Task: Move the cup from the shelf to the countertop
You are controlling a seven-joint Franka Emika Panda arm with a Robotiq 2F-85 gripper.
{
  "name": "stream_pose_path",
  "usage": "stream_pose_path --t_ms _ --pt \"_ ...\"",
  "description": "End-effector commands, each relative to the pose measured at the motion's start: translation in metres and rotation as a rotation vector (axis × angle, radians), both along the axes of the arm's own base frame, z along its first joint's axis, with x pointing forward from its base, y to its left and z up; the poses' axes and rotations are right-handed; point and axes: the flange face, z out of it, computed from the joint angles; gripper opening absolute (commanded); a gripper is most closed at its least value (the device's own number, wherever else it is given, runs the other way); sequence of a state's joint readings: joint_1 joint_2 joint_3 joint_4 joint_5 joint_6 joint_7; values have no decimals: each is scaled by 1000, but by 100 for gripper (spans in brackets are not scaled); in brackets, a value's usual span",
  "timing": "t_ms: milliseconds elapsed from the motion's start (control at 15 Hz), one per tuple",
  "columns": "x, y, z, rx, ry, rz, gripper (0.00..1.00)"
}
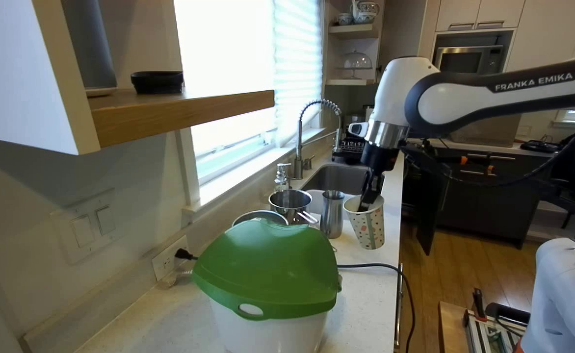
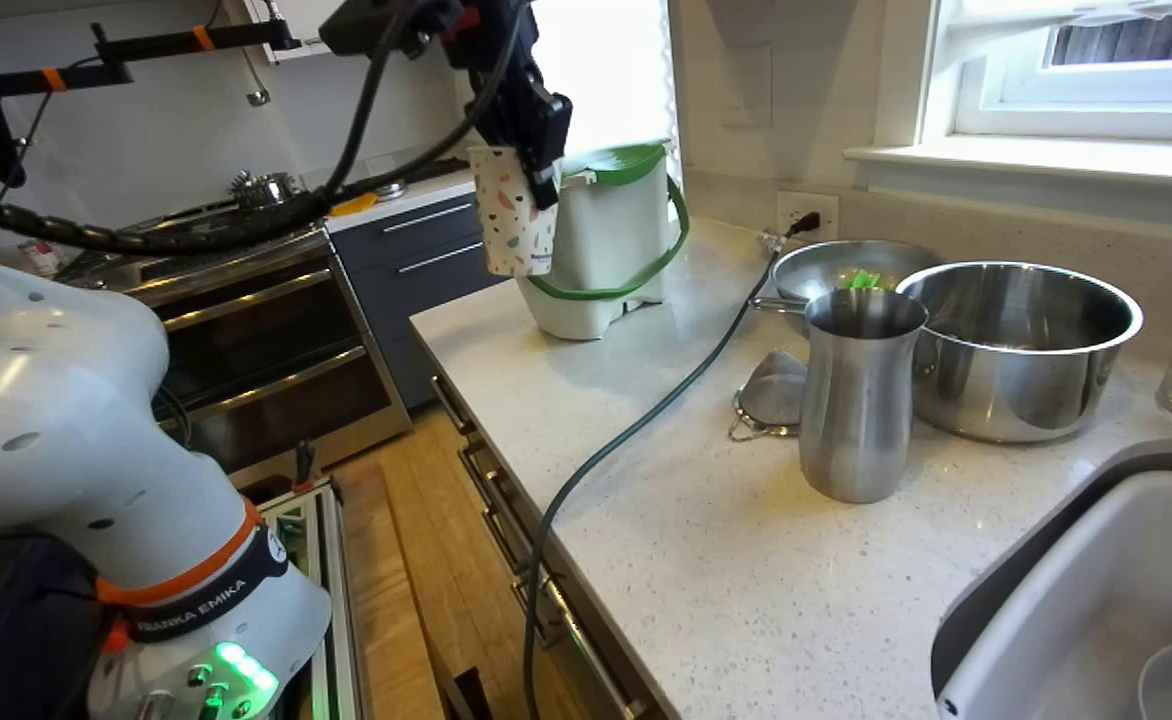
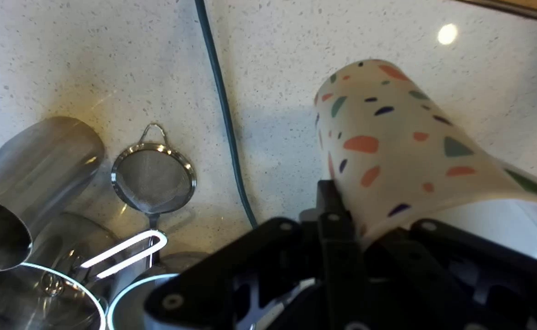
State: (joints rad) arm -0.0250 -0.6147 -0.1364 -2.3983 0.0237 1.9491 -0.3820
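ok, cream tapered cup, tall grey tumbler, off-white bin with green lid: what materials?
Cream tapered cup with coloured flecks: probably paper, satin; thin wall, white inside; thin plastic possible.
Tall grey tumbler: metal, likely brushed steel; grey sheen, soft vertical highlights.
Off-white bin with green lid: likely moulded plastic, semi-gloss; even colour, soft highlights.

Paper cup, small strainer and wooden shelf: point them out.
Paper cup (image 2: pixel 509 222), in an exterior view: on its patterned side.
Small strainer (image 3: pixel 154 179), in the wrist view: on its mesh.
Wooden shelf (image 1: pixel 184 113), in an exterior view: on its front edge.
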Motion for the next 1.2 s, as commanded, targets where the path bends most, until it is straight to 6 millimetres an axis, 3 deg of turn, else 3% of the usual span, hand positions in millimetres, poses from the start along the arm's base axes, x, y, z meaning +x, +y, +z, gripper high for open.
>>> stream_pose_path --t_ms 0,400,933,1000,1067,1133 --pt "5 -2 -45 -15 -100 -4 0" --pt "8 -1 -108 -8 -115 -79 0" --pt "0 -4 -149 41 -68 -113 0" --pt "1 -5 -150 47 -71 -125 27" --pt "2 -6 -148 54 -80 -129 27" --pt "3 -6 -144 60 -89 -132 34"
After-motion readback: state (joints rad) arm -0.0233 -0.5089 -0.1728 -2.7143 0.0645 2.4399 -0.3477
